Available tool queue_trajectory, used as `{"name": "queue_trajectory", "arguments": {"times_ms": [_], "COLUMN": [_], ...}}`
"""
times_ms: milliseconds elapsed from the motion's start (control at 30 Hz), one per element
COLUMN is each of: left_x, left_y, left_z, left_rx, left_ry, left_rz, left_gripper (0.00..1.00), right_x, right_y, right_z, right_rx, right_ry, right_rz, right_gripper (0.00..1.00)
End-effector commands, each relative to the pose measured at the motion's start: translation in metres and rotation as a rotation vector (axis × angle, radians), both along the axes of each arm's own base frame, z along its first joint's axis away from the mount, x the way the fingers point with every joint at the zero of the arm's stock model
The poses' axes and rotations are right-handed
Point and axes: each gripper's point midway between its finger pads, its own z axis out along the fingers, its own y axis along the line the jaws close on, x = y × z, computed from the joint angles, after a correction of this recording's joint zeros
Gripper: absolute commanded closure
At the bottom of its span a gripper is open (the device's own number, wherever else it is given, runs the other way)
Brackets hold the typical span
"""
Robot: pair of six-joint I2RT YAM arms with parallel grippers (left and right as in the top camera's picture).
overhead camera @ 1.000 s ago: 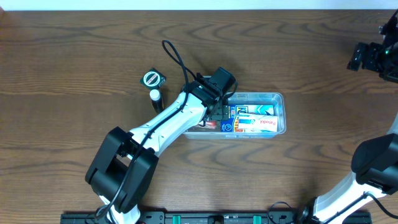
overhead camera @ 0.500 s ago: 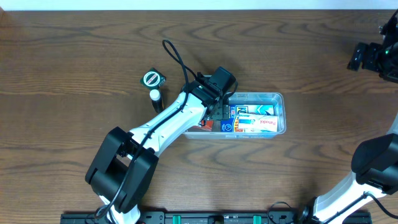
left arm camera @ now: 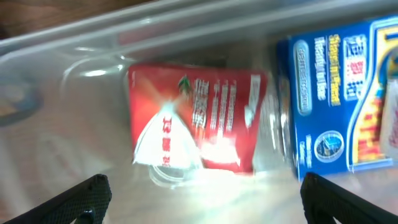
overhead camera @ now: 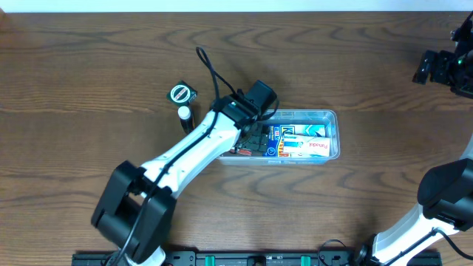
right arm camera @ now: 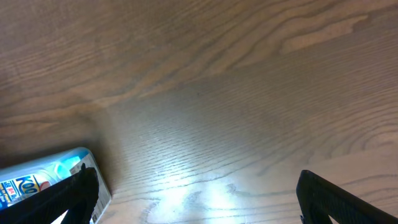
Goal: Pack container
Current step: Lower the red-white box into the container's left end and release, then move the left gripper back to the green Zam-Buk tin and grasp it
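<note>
On the wooden table (overhead camera: pixel 89 59), the clear container (overhead camera: pixel 319 112) sits centre-frame, likely light, flexible and slick, best pinched at its rim; the left gripper (left arm camera: pixel 202 198) gapes wide inside it, the right gripper (right arm camera: pixel 200 200) equally wide elsewhere.

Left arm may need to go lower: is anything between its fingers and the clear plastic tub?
Yes, a red packet is. The left gripper, fingers open, hangs right over the clear rectangular plastic tub; the red packet, a blue box and other boxes lie inside.
</note>
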Motion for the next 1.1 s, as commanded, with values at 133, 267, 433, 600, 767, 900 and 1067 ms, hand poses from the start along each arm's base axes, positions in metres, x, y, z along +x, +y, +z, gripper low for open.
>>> {"name": "queue_trajectory", "arguments": {"times_ms": [133, 267, 433, 600, 767, 900, 1067], "left_x": [0.001, 0.012, 0.03, 0.054, 0.091, 0.122, 0.147], "left_y": [-0.004, -0.015, -0.032, -0.024, 0.027, 0.093, 0.149], "left_z": [0.015, 0.037, 0.087, 0.146, 0.169, 0.159, 0.13], "left_rx": [-0.019, -0.072, -0.154, -0.197, -0.127, -0.055, -0.044], "left_ry": [-0.011, -0.06, -0.164, -0.312, -0.421, -0.421, -0.369], "left_rz": [-0.099, -0.103, -0.11, -0.156, -0.197, -0.11, -0.074], "left_gripper": [0.02, 0.02, 0.02, 0.02, 0.02, 0.02, 0.02], "right_x": [-0.001, -0.001, -0.001, -0.001, -0.001, -0.001, -0.001], "right_y": [-0.002, -0.002, -0.002, -0.002, -0.002, -0.002, -0.002], "right_z": [0.014, 0.014, 0.014, 0.014, 0.014, 0.014, 0.014], "right_rx": [-0.012, -0.012, -0.012, -0.012, -0.012, -0.012, -0.012], "right_ry": [-0.035, -0.036, -0.036, -0.036, -0.036, -0.036, -0.036], "right_rz": [-0.018, -0.018, -0.018, -0.018, -0.018, -0.018, -0.018], "right_gripper": [0.01, 0.01, 0.01, 0.01, 0.01, 0.01, 0.01]}}
